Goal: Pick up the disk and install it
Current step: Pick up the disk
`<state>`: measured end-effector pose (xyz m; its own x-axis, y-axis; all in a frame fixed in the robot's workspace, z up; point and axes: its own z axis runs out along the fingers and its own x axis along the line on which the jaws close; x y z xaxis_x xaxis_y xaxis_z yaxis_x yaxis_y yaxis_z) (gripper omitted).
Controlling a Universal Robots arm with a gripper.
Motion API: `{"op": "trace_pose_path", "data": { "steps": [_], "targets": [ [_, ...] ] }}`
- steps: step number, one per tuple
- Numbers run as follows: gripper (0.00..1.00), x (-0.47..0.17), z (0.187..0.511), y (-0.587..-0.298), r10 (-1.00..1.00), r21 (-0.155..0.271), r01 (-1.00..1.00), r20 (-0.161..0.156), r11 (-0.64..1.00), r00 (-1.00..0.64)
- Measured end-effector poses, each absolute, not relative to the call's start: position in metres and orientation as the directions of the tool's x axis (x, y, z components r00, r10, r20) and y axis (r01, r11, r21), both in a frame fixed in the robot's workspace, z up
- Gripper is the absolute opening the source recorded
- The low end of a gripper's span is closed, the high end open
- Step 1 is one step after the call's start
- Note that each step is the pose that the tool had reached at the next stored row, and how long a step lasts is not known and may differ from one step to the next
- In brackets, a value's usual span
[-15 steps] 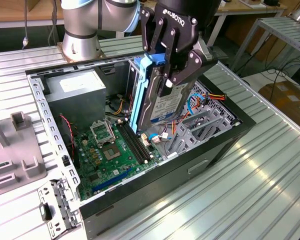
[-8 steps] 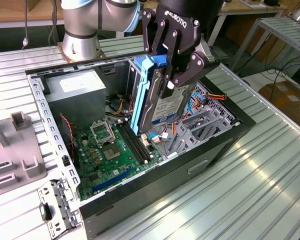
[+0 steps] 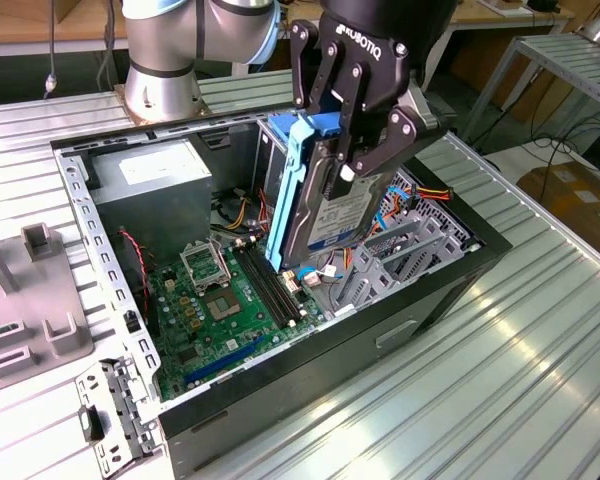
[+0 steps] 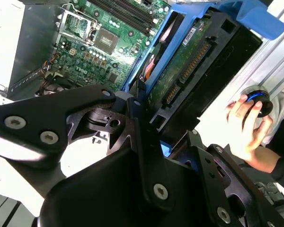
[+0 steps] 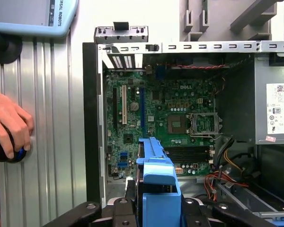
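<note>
While hanging above the open computer case [image 3: 280, 385], clamps the disk [image 3: 335, 215] in the gripper [image 3: 352, 165], on edge and tilted. Directly beneath: motherboard [image 3: 215, 305]. Close under the disk's lower end: grey drive cage [image 3: 400, 255], tangled cables [image 3: 420, 190]. Outside the case, a person's hand [image 5: 7, 118] on a knob [image 5: 9, 152].

Open case [image 3: 310, 372]; cables [image 3: 425, 190], drive cage [image 3: 400, 250] near disk [image 3: 342, 220]

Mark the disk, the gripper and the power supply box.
disk [image 3: 350, 225]: exterior view, labelled face.
gripper [image 3: 332, 160]: exterior view, midway between its fingertips, clamped on the disk.
power supply box [image 3: 155, 180]: exterior view, stickered top face.
</note>
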<state>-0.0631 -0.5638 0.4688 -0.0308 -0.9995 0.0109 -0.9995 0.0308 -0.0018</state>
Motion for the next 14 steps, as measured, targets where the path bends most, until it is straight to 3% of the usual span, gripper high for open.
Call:
{"op": "trace_pose_path", "data": {
  "steps": [14],
  "targets": [
    [0.36,-0.047,0.469,-0.576,-0.999,-0.002,-1.000,0.011,0.031,-0.031]
  ]
}}
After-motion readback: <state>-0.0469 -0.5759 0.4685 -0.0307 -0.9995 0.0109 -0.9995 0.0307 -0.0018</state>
